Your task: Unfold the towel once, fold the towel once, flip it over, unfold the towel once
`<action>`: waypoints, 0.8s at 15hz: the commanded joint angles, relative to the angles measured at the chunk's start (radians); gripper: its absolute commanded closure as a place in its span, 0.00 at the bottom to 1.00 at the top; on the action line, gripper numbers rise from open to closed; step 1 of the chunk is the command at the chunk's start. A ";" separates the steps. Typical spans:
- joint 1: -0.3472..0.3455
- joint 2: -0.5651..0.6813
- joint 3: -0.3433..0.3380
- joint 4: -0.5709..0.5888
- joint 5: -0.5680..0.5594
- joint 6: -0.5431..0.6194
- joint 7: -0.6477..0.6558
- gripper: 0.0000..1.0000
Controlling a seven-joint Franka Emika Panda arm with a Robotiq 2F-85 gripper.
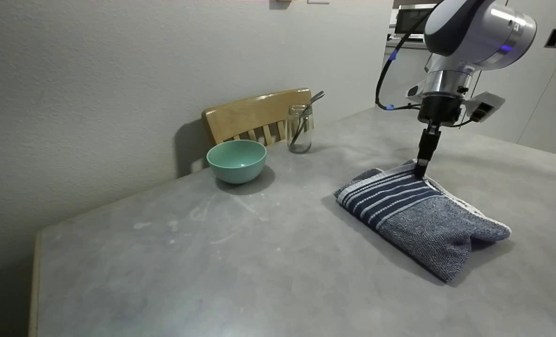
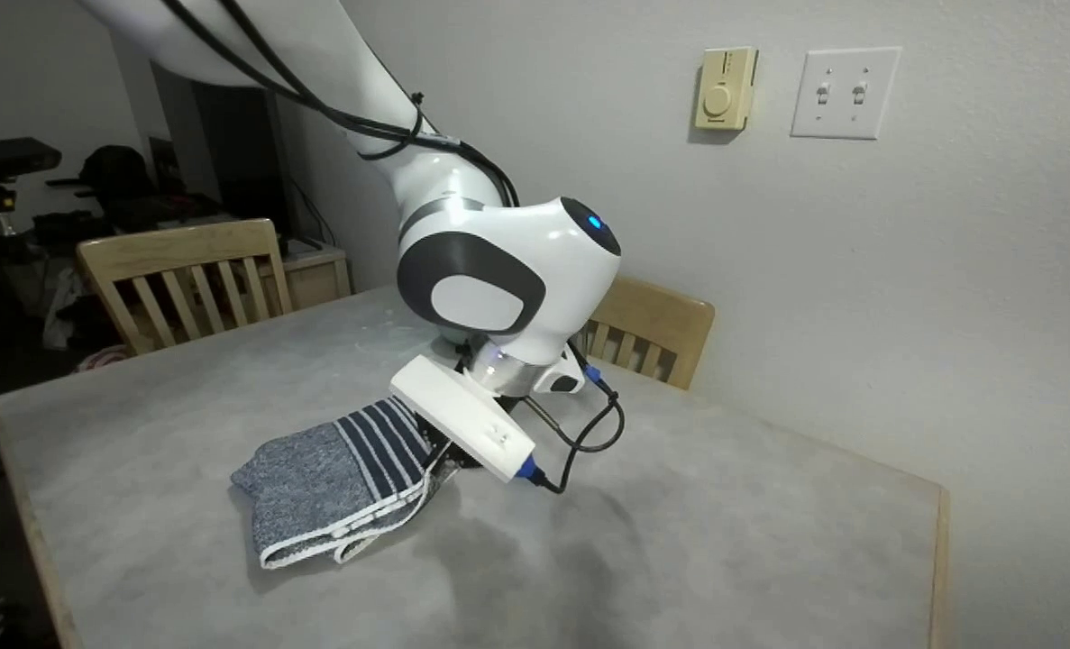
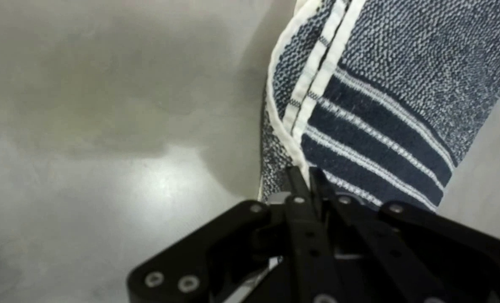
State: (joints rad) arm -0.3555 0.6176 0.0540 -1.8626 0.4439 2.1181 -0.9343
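Towel, edge in the gripper, layer count unclear, open tabletop alongside.

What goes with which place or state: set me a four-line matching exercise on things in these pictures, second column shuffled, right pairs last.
1. round teal bowl
2. clear glass jar
3. striped blue-grey terry towel
4. beige box with a round dial

A. folded, one edge pinched by the black gripper
B. on the pale grey wall, beside the white switch plate
C. a slim grey utensil sticking out of its top
D. on the grey table, left of the jar in an exterior view

Pairs: 1-D, 2-C, 3-A, 4-B
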 commanded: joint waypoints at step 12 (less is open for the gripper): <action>0.271 -0.268 -0.065 -0.079 -0.326 -0.063 0.760 0.98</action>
State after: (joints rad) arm -0.1403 0.4154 0.0076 -1.9094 0.1849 2.1092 -0.3087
